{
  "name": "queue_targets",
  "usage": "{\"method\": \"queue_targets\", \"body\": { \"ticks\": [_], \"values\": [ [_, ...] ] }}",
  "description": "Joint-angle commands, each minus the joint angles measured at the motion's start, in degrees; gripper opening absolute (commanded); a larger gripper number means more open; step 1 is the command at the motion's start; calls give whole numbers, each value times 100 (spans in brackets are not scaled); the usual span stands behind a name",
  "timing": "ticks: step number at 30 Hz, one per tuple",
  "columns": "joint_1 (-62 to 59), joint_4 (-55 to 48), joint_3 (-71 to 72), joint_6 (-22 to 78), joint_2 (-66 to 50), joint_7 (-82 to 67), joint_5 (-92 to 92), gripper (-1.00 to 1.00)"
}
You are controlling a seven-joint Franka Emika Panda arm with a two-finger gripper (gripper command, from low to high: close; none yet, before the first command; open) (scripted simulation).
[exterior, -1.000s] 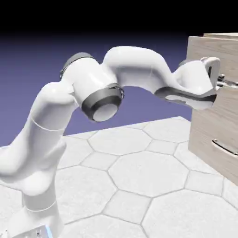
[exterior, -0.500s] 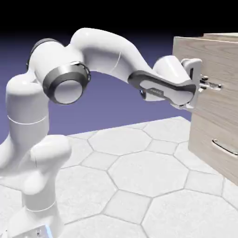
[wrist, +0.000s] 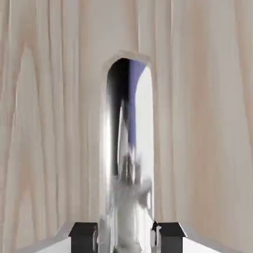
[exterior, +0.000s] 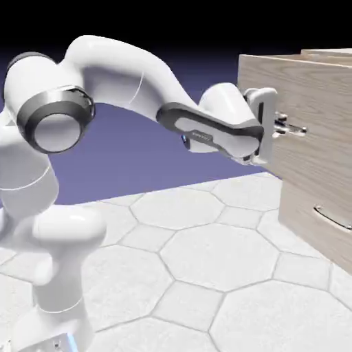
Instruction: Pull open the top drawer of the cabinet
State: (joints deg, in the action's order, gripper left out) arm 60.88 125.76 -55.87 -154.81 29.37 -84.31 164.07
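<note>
The top drawer of the pale wood cabinet stands pulled out, its front well to the left of the lower drawer's front. My gripper is at the drawer's silver bar handle. In the hand view the handle runs up the middle against the wood panel. It passes between my gripper fingertips, which press against each side. The gripper is closed on the handle.
The lower drawer, with its own silver handle, sits closed below. The arm's forearm stretches level from the left toward the cabinet. The white tiled floor runs under the arm.
The hand moved toward the exterior view's left and the top drawer slid out with it. The arm's elbow folded back and up. The jaws still grip the handle.
</note>
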Motion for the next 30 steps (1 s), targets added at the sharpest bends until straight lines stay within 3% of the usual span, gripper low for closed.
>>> {"method": "queue_targets", "body": {
  "ticks": [1, 23, 24, 30],
  "values": [
    [42, 54, 4, 97, 208, -242, -34, -100],
    [2783, 498, -1475, 1786, 4379, -5502, -1253, -100],
    [2783, 498, -1475, 1786, 4379, -5502, -1253, 100],
    [1977, 1379, -1044, 1899, 4516, -5464, -1482, 100]
  ]
}}
